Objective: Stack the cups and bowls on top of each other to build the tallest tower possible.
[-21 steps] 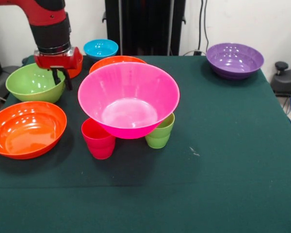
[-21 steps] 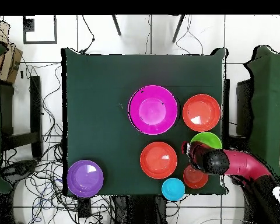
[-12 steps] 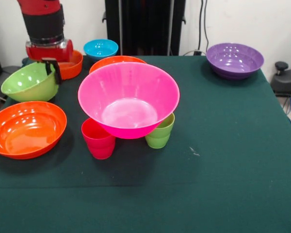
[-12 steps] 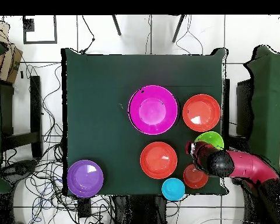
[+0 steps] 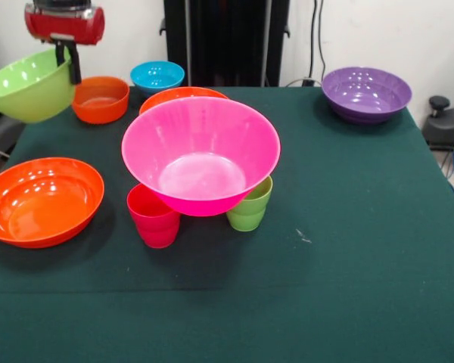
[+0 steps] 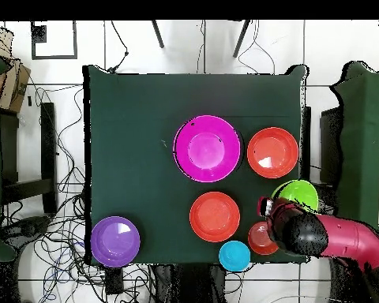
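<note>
above surface's corner, end effector [image 5: 70, 62] pinches green bowl [image 5: 29, 85] by rim, lifted clear and tilted. light, glossy plastic likely slippery; rim is only sensible hold.

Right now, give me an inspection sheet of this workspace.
Surface: green tablecloth, small pale fleck.
Job's things: pink bowl rests on red cup and green cup; green bowl held tilted in the air; wide orange bowl, small orange bowl, blue bowl, purple bowl on cloth.
Clutter: nothing seen.
Grippers: gripper, jaws pinching green bowl's rim.
Cables: many on floor.
Surroundings: tiled floor.
</note>
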`<move>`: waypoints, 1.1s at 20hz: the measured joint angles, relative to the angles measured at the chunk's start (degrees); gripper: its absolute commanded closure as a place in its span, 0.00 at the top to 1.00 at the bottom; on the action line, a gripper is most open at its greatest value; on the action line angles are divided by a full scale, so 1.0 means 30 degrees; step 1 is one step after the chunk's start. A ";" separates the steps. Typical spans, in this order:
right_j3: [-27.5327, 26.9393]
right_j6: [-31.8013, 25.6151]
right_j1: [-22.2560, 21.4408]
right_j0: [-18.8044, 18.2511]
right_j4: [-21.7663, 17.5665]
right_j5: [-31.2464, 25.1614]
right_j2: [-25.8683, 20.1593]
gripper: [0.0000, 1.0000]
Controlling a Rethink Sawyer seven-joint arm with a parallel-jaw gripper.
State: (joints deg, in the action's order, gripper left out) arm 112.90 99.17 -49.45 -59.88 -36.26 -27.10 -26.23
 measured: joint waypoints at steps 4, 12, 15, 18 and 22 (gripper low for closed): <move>0.0557 0.0000 -0.1323 0.0712 0.0591 -0.0203 0.0000 0.00; 0.0994 0.0000 -0.2541 0.2786 0.1494 -0.0270 0.0102 0.00; 0.0987 0.0000 -0.2729 0.4284 0.1942 -0.0361 0.0297 0.00; 0.0860 0.0000 -0.2719 0.5442 0.2441 -0.0771 0.0385 0.00; 0.0229 0.0000 -0.2747 0.6272 0.3340 -0.2652 0.0435 0.00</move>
State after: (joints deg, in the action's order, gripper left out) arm 113.59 99.17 -57.69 -41.07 -26.24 -35.06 -24.93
